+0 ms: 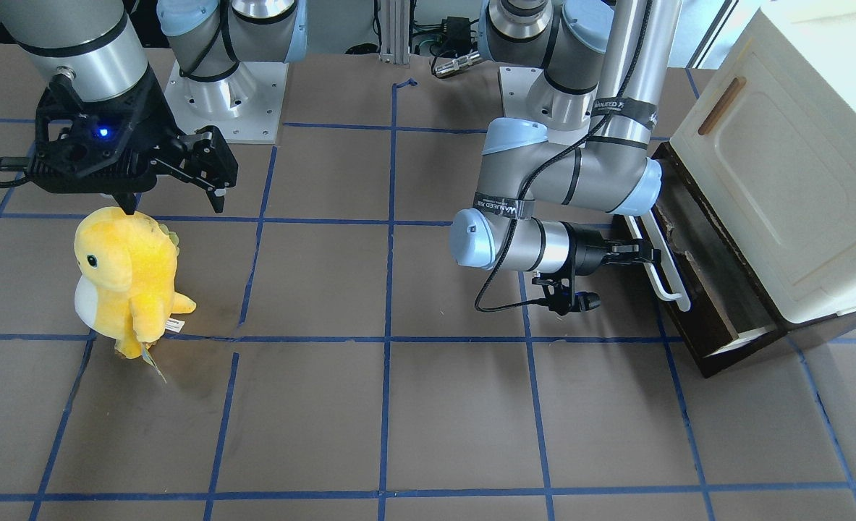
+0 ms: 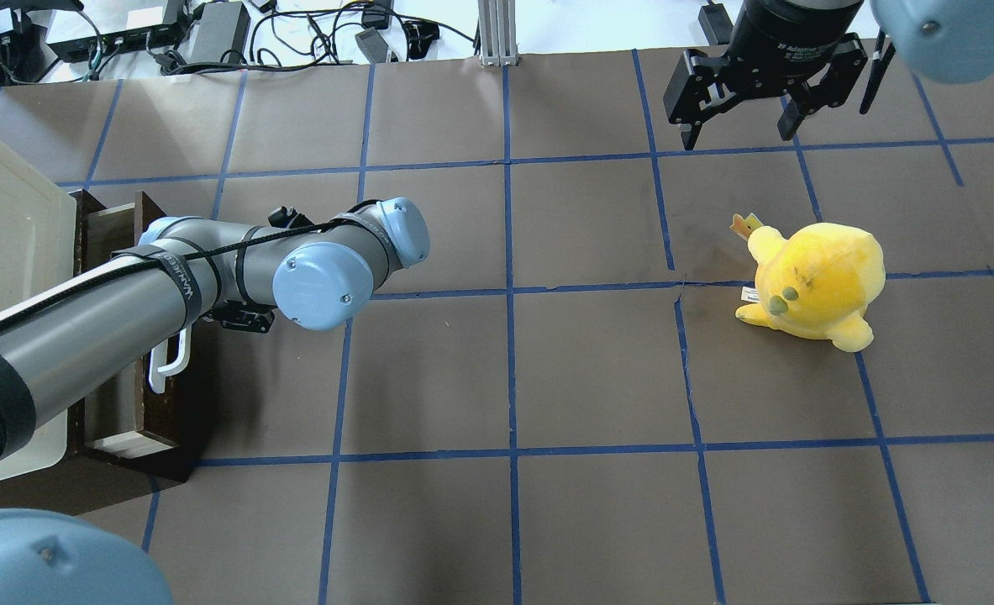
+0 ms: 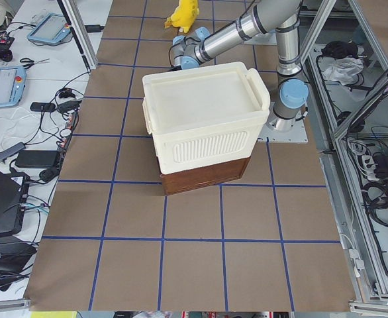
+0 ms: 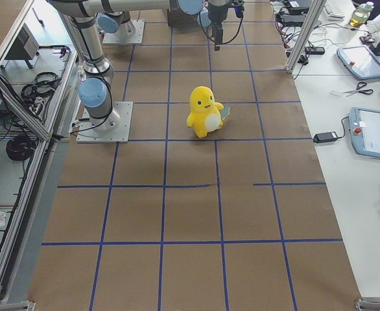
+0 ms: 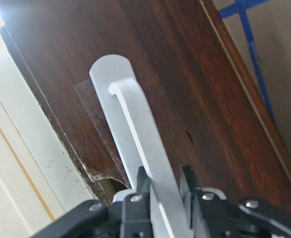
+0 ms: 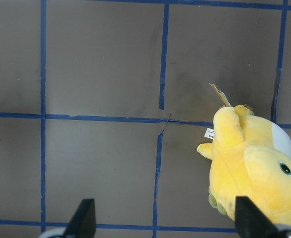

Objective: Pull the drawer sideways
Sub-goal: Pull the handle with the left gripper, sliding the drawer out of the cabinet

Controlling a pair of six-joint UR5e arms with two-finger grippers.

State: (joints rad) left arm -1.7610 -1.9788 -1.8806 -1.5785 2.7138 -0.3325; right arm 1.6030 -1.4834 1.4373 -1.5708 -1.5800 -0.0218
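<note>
The dark brown wooden drawer (image 1: pixel 717 275) sticks partly out from under the cream-white cabinet (image 1: pixel 797 181) on the table; its pale inner side shows. Its long white bar handle (image 1: pixel 663 264) runs along the front. My left gripper (image 1: pixel 645 255) is shut on this handle; in the left wrist view both fingers (image 5: pixel 138 186) clamp the white bar (image 5: pixel 140 144) against the brown front (image 5: pixel 195 89). The drawer (image 2: pixel 127 353) and handle (image 2: pixel 169 357) also show in the overhead view under my left arm. My right gripper (image 1: pixel 174 192) is open and empty above the table.
A yellow plush toy (image 1: pixel 127 278) stands on the brown mat below my right gripper; it also shows in the right wrist view (image 6: pixel 254 168). The cabinet door has a small brown handle (image 1: pixel 721 106). Robot bases (image 1: pixel 225 94) stand at the far edge.
</note>
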